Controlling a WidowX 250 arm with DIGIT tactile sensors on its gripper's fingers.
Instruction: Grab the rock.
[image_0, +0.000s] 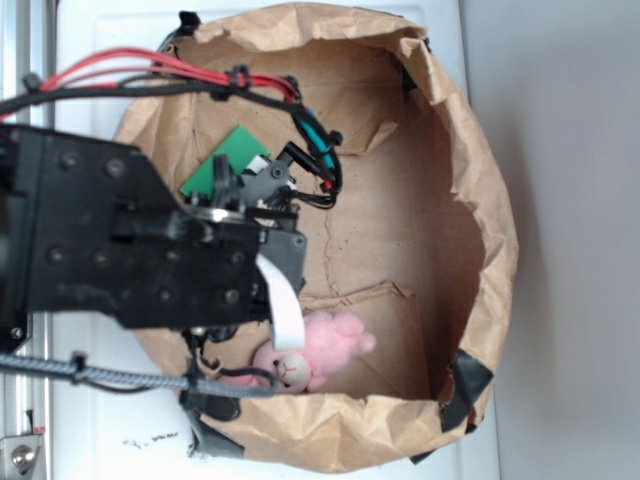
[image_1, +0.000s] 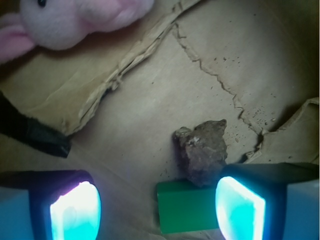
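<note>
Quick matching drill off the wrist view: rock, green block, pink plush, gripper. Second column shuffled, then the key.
Things:
1. rock
2. green block
3. pink plush
4. gripper

Descriptions:
A. top left corner of the wrist view
B. open, fingers at the bottom corners
C. flat, at the bottom between the fingers
D. brown-grey, rough, on the paper just above the block

Pairs: 1-D, 2-C, 3-A, 4-B
</note>
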